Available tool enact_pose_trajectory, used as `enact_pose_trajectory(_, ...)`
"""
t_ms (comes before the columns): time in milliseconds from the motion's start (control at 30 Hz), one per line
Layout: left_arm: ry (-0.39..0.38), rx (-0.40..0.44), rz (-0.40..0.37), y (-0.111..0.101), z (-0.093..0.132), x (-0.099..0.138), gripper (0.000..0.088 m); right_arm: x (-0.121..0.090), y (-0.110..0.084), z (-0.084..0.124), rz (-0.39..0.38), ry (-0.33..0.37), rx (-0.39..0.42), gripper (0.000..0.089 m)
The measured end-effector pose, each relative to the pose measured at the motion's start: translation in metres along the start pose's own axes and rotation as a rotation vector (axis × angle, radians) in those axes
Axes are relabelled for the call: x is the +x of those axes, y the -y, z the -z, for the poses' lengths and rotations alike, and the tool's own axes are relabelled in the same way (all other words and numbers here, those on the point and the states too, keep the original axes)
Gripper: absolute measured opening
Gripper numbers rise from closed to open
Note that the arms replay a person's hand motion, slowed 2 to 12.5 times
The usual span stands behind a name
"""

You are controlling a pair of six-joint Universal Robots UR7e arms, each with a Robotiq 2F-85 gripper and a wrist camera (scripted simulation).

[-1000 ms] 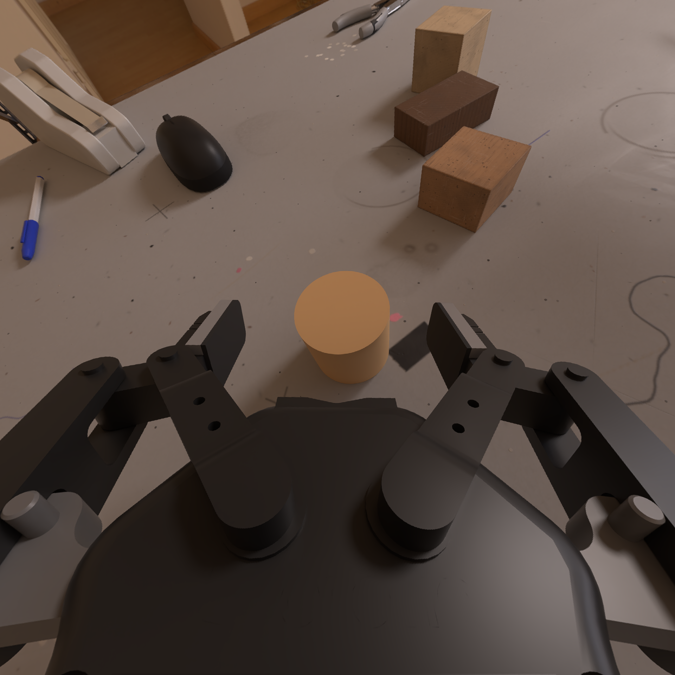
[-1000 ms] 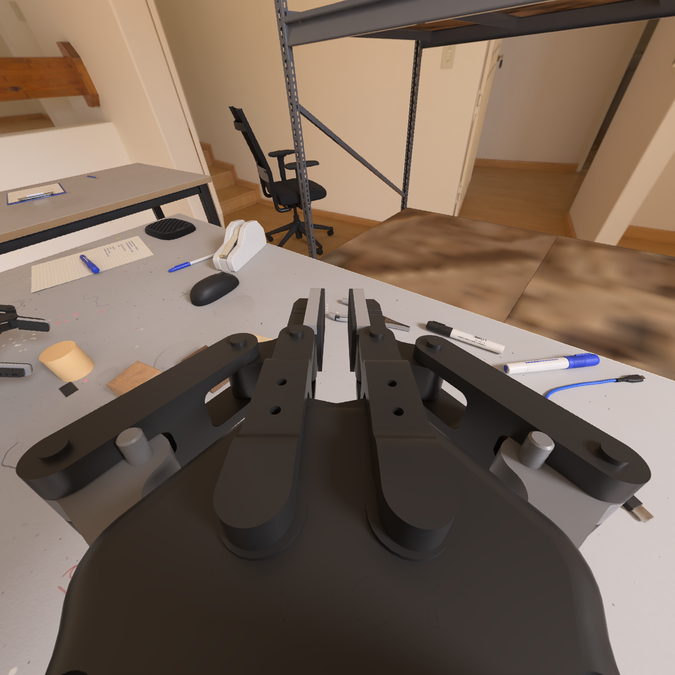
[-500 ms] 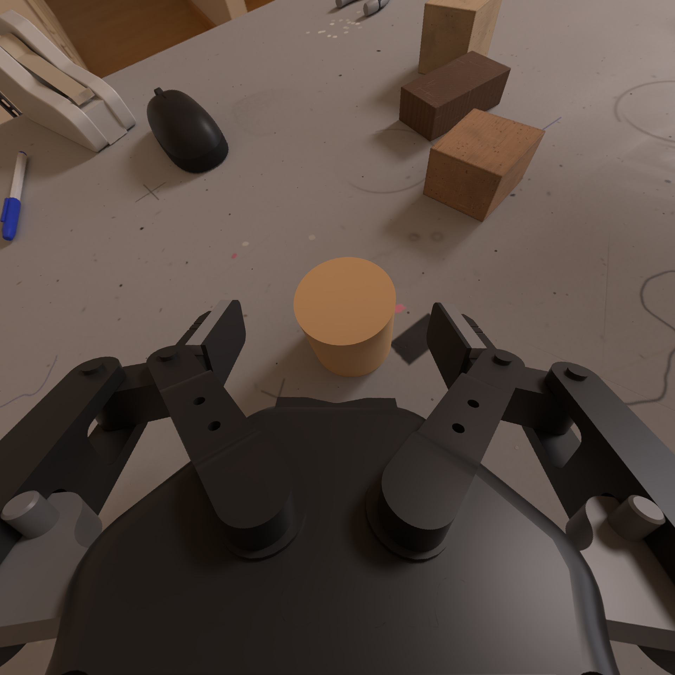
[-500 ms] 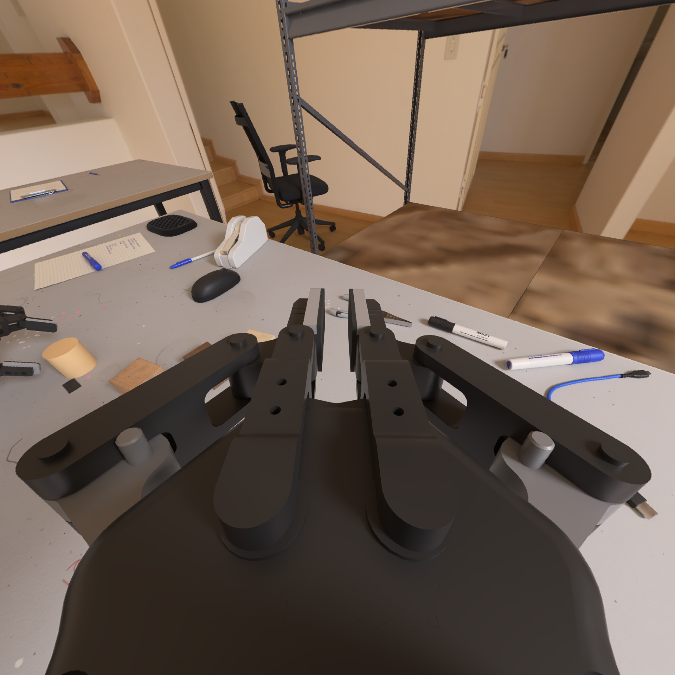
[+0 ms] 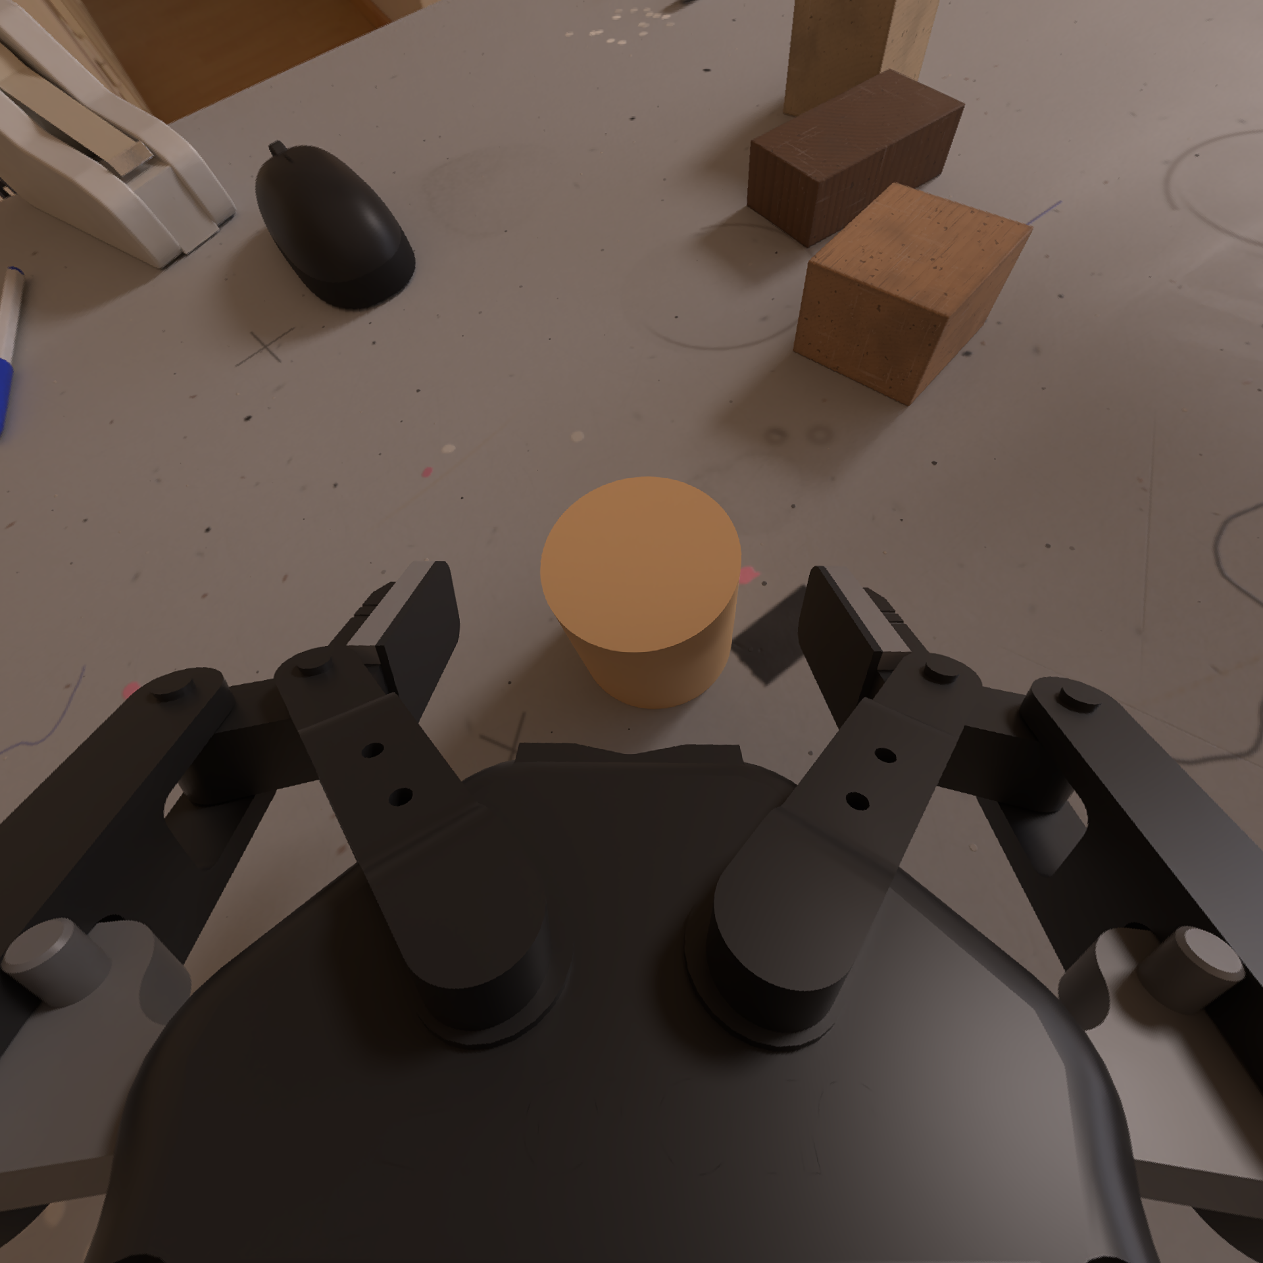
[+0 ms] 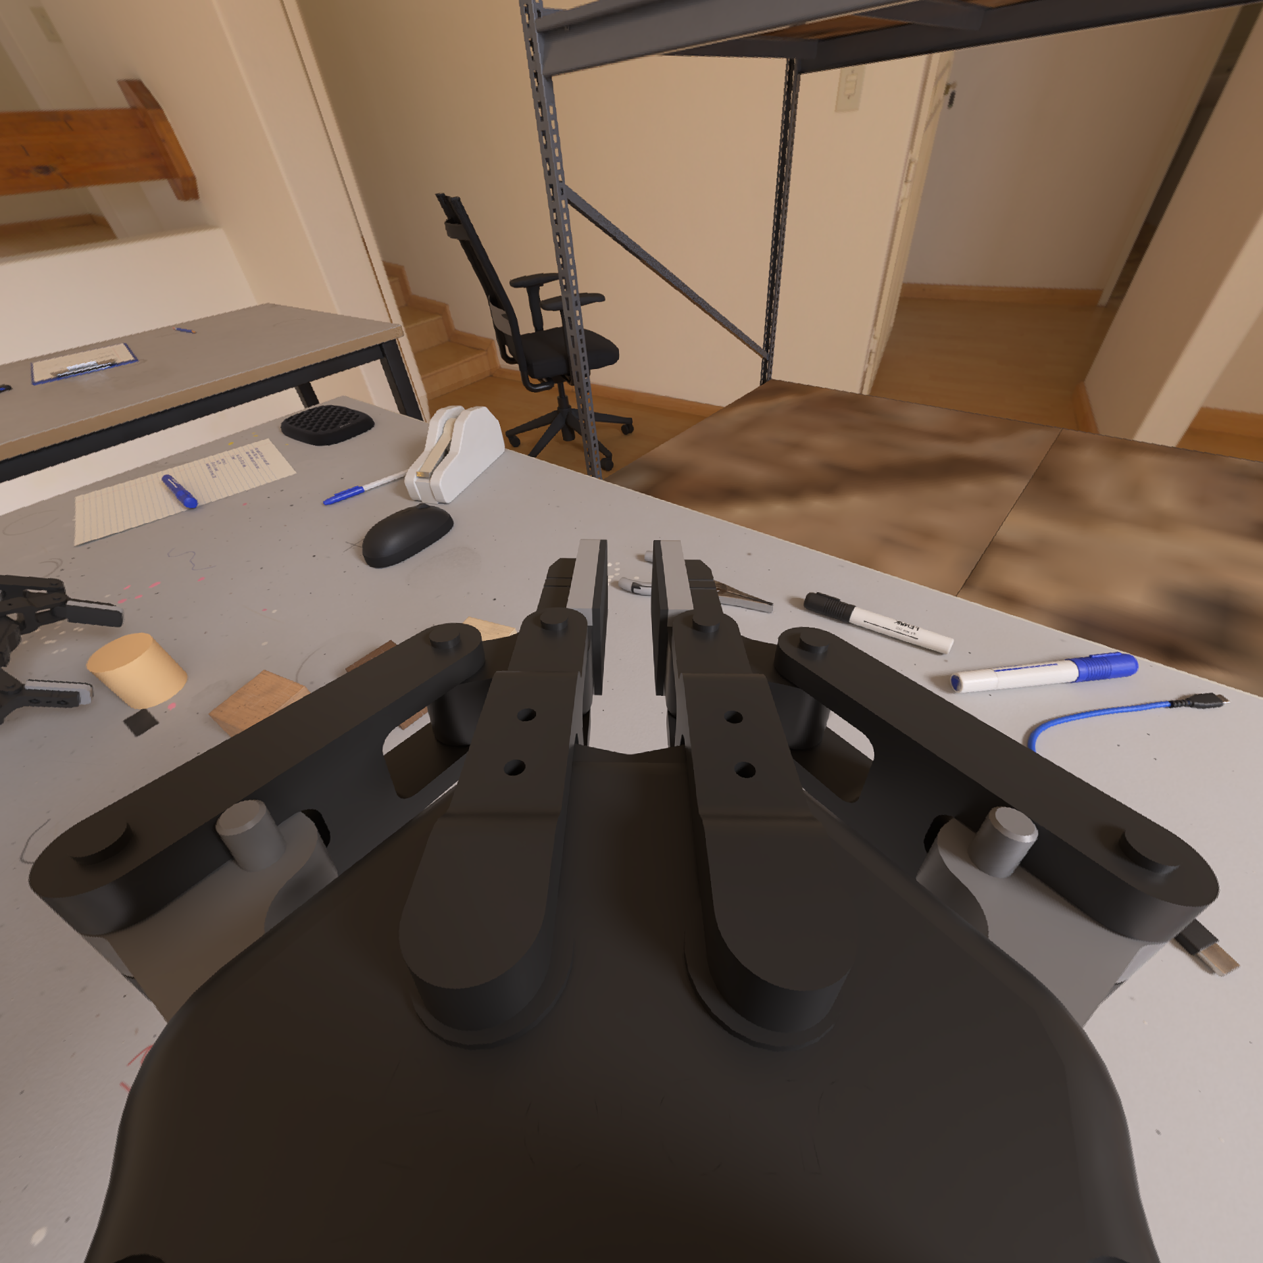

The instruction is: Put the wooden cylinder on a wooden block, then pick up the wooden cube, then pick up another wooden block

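An orange-tan wooden cylinder (image 5: 642, 588) stands upright on the grey table. My left gripper (image 5: 632, 608) is open, and its fingers sit on either side of the cylinder's near half without touching it. Beyond it, to the right, stand a mid-brown wooden cube (image 5: 909, 287), a dark brown block (image 5: 854, 150) and a pale tall block (image 5: 854, 48). My right gripper (image 6: 629, 581) is shut and empty above the table. The right wrist view shows the cylinder (image 6: 137, 670), the cube (image 6: 256, 700) and the left gripper (image 6: 41, 649) at far left.
A black mouse (image 5: 335, 225), a white tape dispenser (image 5: 89, 171) and a blue pen (image 5: 7, 355) lie to the far left. Ahead of the right gripper lie pliers (image 6: 738, 598), two markers (image 6: 878, 622), a blue cable (image 6: 1121, 711) and the table's far edge.
My left gripper has moved only slightly closer to the cylinder, which sits no deeper between the open fingers. The blocks have slid toward the top of the view. The right gripper has hardly moved.
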State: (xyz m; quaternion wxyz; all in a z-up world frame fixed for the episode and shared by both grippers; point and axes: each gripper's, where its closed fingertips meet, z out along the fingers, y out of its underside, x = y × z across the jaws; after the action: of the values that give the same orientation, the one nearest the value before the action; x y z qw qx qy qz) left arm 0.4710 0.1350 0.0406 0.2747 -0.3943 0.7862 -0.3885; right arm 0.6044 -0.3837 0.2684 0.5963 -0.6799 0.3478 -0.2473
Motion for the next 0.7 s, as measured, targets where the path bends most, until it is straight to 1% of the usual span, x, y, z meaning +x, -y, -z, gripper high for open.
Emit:
enact_pose_trajectory(433,-0.016,0.000,-0.005,-0.0005,-0.0045,0.0028,0.0853,0.0037,-0.0028,-0.0010,-0.008,0.000,-0.011,0.0118)
enact_pose_trajectory(600,-0.023,-0.005,-0.011,-0.0007,-0.0065,0.0037,0.0803,0.0045,-0.0035,-0.0017,-0.009,0.000,-0.014,0.0118)
enact_pose_trajectory(700,-0.028,-0.013,-0.014,-0.0011,-0.0081,0.0044,0.0746,0.0049,-0.0039,-0.0023,-0.009,0.001,-0.016,0.0118)
